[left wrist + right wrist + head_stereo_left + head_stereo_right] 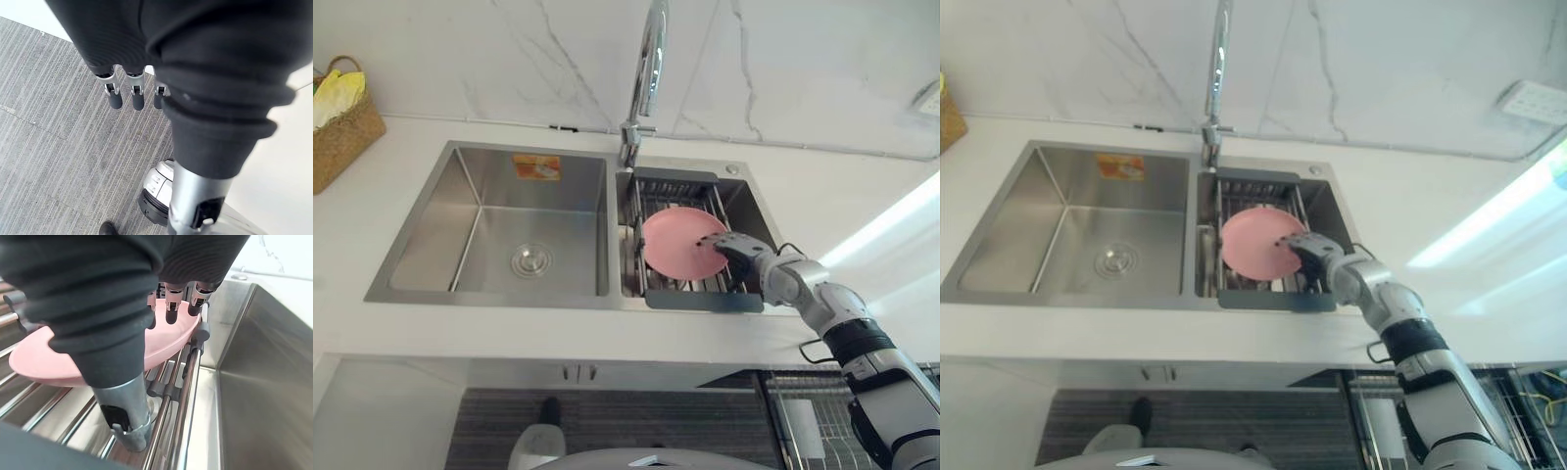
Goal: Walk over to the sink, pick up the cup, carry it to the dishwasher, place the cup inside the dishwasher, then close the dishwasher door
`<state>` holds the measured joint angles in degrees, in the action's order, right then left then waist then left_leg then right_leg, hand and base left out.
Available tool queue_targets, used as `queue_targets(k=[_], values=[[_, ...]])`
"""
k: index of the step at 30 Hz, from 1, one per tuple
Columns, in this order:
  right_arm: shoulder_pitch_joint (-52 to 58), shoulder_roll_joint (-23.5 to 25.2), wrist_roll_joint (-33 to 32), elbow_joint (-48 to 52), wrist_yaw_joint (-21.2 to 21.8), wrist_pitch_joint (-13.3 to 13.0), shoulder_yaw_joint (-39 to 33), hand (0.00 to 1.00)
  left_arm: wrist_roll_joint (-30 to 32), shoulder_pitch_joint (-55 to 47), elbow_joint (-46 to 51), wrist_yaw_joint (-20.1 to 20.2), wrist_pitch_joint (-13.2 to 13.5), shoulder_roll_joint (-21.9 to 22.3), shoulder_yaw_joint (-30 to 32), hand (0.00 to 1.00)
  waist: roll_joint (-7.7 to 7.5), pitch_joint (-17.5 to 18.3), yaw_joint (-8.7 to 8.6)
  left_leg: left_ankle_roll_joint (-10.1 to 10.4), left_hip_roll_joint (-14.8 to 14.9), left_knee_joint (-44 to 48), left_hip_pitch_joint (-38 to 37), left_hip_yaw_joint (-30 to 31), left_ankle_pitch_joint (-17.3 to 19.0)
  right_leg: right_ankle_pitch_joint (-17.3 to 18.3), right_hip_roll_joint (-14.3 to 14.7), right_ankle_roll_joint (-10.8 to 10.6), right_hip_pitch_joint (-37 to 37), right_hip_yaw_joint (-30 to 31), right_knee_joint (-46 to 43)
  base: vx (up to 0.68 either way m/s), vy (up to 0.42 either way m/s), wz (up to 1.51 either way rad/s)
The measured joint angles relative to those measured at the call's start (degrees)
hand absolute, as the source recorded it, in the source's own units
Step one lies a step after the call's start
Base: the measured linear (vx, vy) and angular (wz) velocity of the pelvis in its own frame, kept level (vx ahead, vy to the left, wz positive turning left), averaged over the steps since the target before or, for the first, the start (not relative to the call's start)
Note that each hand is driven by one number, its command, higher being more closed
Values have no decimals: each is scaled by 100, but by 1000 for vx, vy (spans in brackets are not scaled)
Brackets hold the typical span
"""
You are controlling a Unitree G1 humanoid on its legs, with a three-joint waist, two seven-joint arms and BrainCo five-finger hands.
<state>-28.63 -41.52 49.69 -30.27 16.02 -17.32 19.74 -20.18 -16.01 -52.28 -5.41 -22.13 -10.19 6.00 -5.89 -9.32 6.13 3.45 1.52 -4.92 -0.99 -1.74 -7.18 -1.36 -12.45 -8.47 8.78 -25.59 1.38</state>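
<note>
SINK, PICK-UP STAGE: Your right hand (736, 250) reaches into the drying rack (700, 296) set in the sink (440, 215). Its fingers (171, 313) are nearly straight and laid over the rim of a pink shallow dish (677, 240), which by its look is a dish rather than the cup the task names. The thumb hangs clear below the rim, so the hand is open and has hold of nothing yet. Your left hand (132, 95) hangs over the floor, fingers loose and empty.

The walk to the sink looks done. The pick-up is barely begun, and the carry, the placing and the door-closing are all left.

The dish lies on the rack's bars under and ahead of the fingertips, with the faucet (646, 69) beyond its far side. The basin's steel wall stands close on the hand's outer side, and the rack's grey frame lies under the wrist. That leaves little room sideways, so straight up looks like your open way. Below and behind the hand, past the counter (803, 176) edge, a wire basket (798, 411) shows, likely the dishwasher's.
</note>
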Motion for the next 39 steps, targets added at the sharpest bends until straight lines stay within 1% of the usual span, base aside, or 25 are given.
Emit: queue_targets(k=[2,5,7,8,10,12,13,15,16,19,22,23,26,29,31,39], values=[[-49,0,83,-11,-4,-9,43,0,0,-2,-1,-1,-3,-1,-25,0,14,-10,2,0,-1,0,-1,-4,0,-1,-3,0,3,6,0,0,0,0],[-146,-1,256,-83,-105,-152,52,0,1,-1,2,0,-2,-24,-176,0,47,-31,4,-1,-1,1,-3,-10,-1,-4,-2,-1,11,18,-1,0,0,0],[-148,-1,385,-207,-453,-281,101,0,1,-1,2,4,-2,-34,-180,0,52,-34,21,-5,0,1,-8,-10,-4,-5,-1,-4,17,20,0,0,0,0],[-148,-3,443,-227,-517,-299,134,0,1,-1,2,8,-2,-35,-180,0,52,-34,26,-6,0,1,-9,-10,-4,-5,0,-5,20,19,0,0,0,0],[-148,-9,649,-226,-819,-399,276,0,4,-1,0,39,-1,-41,-192,0,57,-37,26,-13,0,1,-10,-9,-9,-6,0,-6,20,19,3,0,0,0],[-148,-8,736,-227,-988,-437,297,0,6,-1,0,54,0,-43,-202,0,63,-41,28,-13,-2,1,-10,-8,-9,-6,0,-6,21,18,4,0,0,0],[-148,-9,856,-227,-1190,-464,298,0,11,-1,-1,67,0,-44,-206,0,67,-44,29,-13,-2,1,-10,-4,-9,-5,0,-6,24,15,4,0,0,0],[-148,-9,932,-229,-1382,-499,306,0,12,-2,-1,67,2,-43,-207,0,73,-47,30,-13,-3,1,-16,2,-9,-5,0,-6,36,8,4,-3,0,2],[-148,-9,988,-233,-1558,-507,318,0,12,-2,-3,68,2,-42,-211,0,81,-52,32,-11,-6,1,-29,12,-8,-3,0,-7,57,-2,8,0,0,0],[-148,-9,1058,-240,-1760,-574,328,0,14,-2,-5,69,3,-39,-215,0,93,-60,45,-2,-6,0,-33,19,-2,0,1,-8,66,-8,8,0,0,0],[-148,-9,1046,-247,-1808,-724,408,0,17,-5,-10,69,3,-38,-229,0,106,-69,60,-1,-10,0,-56,29,-1,1,0,-8,95,-16,9,0,0,0],[-148,-8,1044,-264,-1810,-815,495,100,18,-6,-13,69,3,-39,-237,0,107,-70,77,2,-10,0,-75,28,1,5,0,-9,111,-16,10,0,0,0],[-148,-8,1033,-387,-1810,-1008,519,100,26,-9,-18,73,3,-39,-271,0,114,-74,131,2,-10,0,-82,31,2,8,0,-10,119,-18,10,0,0,0],[-148,-9,1006,-464,-1818,-1014,595,100,30,-22,-18,78,3,-32,-274,0,113,-74,151,1,-13,0,-81,39,2,8,-2,-11,123,-22,10,0,0,0],[-169,-9,821,-447,-1879,-1046,600,100,32,-32,-18,79,3,-31,-276,0,113,-74,155,1,-16,0,-83,44,1,9,-3,-13,128,-25,10,0,0,0],[-199,-21,700,-447,-1924,-1071,609,100,73,-44,-20,78,3,-46,-391,0,113,-75,143,1,-17,0,-87,42,1,10,-5,-13,127,-21,10,0,0,0]])
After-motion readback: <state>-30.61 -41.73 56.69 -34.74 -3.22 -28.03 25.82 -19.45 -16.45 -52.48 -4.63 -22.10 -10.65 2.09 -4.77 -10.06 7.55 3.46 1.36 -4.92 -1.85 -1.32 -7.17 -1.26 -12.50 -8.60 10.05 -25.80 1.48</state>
